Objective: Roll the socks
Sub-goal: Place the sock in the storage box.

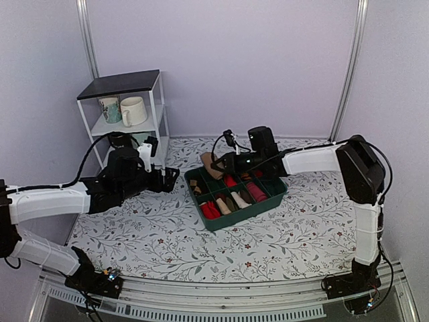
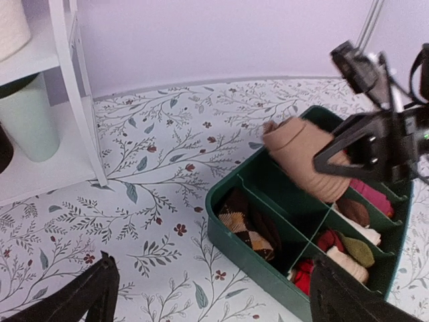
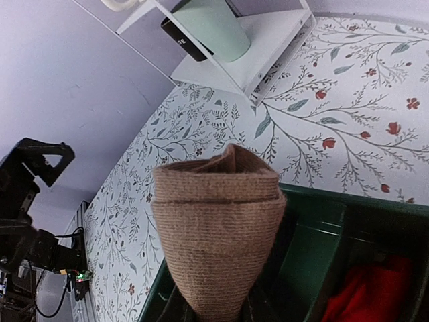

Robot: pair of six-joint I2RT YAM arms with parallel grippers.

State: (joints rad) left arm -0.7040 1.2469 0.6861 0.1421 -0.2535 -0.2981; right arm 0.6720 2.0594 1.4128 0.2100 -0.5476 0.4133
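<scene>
Left wrist view: right fingers (image 2: 323, 158) clamp the rolled tan socks (image 2: 301, 159) just above the green tray's (image 2: 231, 231) empty compartment, while left fingers (image 2: 100, 288) gape wide, well apart.

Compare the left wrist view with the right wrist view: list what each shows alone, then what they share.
Left wrist only: the wide-open left tool, argyle socks in the green tray, the right tool clamping the rolled tan socks. Right wrist only: the left arm at the frame's edge. Both: rolled tan socks, green tray, white shelf, mint cup.
</scene>
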